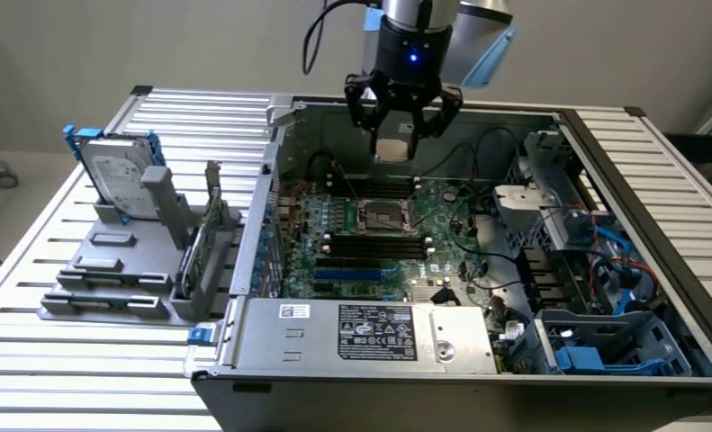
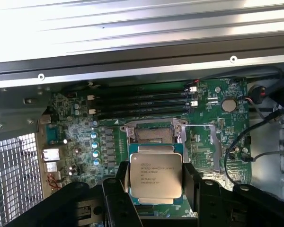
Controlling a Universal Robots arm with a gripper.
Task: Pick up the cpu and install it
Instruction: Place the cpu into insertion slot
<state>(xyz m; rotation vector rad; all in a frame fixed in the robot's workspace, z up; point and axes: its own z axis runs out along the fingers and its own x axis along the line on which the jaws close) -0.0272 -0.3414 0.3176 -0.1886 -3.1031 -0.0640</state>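
While you have the cpu (image 2: 155,176) pinched by its side edges in the gripper (image 1: 401,135), jaws set wide around it, it hangs flat inside the case, well above the socket (image 2: 154,132). Hold it level, square its edges to the socket frame, centre it over the opening, and descend slowly. In my judgement, a tilt or offset risks bent pins.

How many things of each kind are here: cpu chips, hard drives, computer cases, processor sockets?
Flat square silvery-grey cpu, held by the black gripper: 1
Upright grey hard drive in blue bracket: 1
Open black computer case: 1
Metal-framed processor socket on green motherboard: 1
Total: 4
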